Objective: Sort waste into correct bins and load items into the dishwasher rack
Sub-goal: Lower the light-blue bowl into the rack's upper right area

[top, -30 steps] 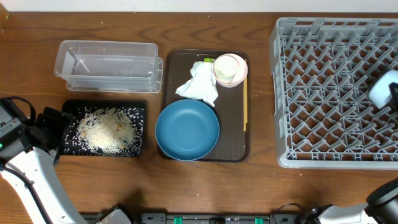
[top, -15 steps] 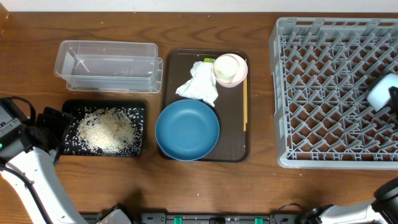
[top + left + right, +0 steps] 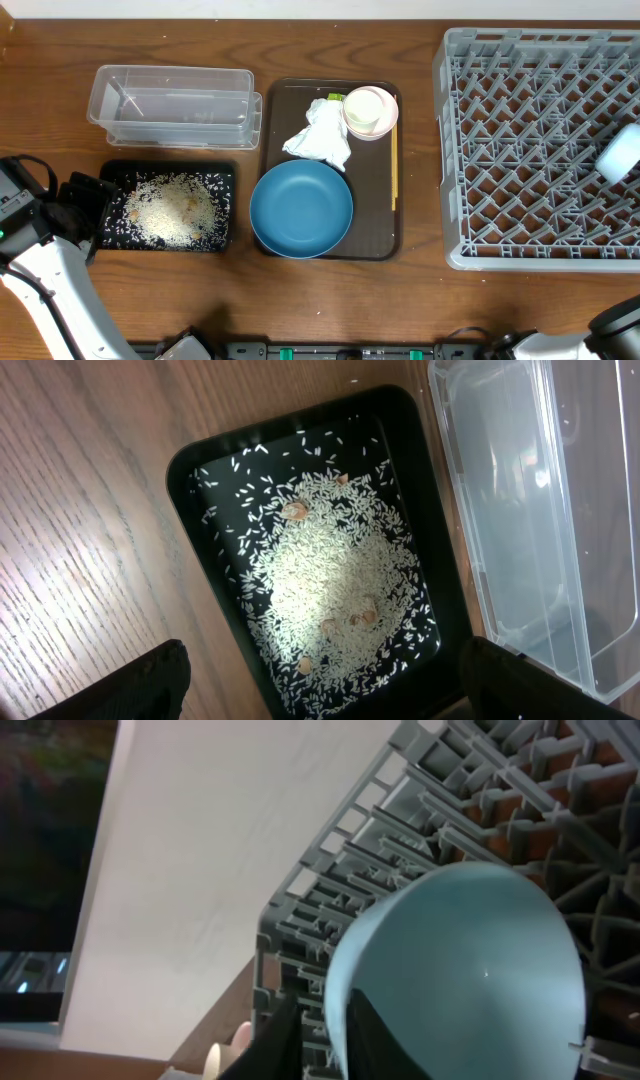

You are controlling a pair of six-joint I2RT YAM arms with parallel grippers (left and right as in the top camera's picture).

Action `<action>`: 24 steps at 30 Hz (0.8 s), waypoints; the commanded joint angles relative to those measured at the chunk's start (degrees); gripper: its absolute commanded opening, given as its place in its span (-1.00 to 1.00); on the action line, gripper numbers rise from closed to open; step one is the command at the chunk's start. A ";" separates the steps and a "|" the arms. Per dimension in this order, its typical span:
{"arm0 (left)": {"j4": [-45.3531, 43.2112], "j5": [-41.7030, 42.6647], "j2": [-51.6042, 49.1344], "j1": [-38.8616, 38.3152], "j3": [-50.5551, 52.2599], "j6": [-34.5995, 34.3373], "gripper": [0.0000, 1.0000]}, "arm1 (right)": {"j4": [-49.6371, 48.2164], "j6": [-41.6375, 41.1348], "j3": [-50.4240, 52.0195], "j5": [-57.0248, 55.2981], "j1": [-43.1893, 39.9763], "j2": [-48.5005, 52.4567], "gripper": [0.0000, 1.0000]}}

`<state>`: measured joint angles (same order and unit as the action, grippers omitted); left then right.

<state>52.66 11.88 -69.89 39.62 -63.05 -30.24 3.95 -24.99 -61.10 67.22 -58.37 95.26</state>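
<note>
Overhead: the small light blue bowl (image 3: 621, 152) lies in the dishwasher rack (image 3: 520, 150) at its far-right edge, tipped among the pegs. The right arm's working end is out of frame here. On the dark brown serving tray (image 3: 380, 205) in the middle of the tabletop (image 3: 330, 300) wait the large dark blue bowl (image 3: 301, 209) at the near end and the crumpled napkin (image 3: 320, 135), the pinkish-white cup (image 3: 370, 112) and a scrap of green-yellow wrapper (image 3: 335, 97) at the far end. The chopsticks (image 3: 394, 170) lie along its right side. To the left, the clear container (image 3: 175, 105) sits far and the black tray (image 3: 168, 168) near, with the rice (image 3: 175, 208) spread inside it. The left end effector (image 3: 88, 212) hangs at the black tray's left end.

Left wrist: its two fingers stand wide apart at the bottom corners with nothing between them. The rice-filled tray lies below and the clear container just beside it on the right.

Right wrist: the right end effector (image 3: 320, 1012) has a dark finger on either side of the bowl's rim, and the bowl's hollow inside fills the view against the rack's lattice. Whether the fingers pinch the rim or stand just off it cannot be told.

The step in hand looks like setting this small bowl into the rack. The next move calls for the fingers to part fully and draw straight back off the rim, so the bowl settles between pegs and is not dragged. After that, the cup or the large bowl on the serving tray would be a sensible next pick. The napkin and wrapper remain to be binned.
</note>
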 commanded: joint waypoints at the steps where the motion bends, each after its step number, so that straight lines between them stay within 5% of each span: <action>1: 0.24 0.04 -0.11 0.22 -0.94 -0.50 0.77 | 0.92 -3.65 0.02 -1.81 -0.11 -3.67 -0.65; 11: 0.24 0.07 -0.11 0.22 -0.94 -0.50 0.78 | 16.50 -4.35 0.02 -21.05 -0.11 -14.12 -0.35; 24: 0.22 0.07 -0.11 0.22 -0.94 -0.50 0.78 | 17.31 -3.21 0.02 -27.78 7.32 -17.86 -0.31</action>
<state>52.66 11.86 -69.89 39.62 -63.05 -30.24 21.34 -29.28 -60.99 44.01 -55.11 78.35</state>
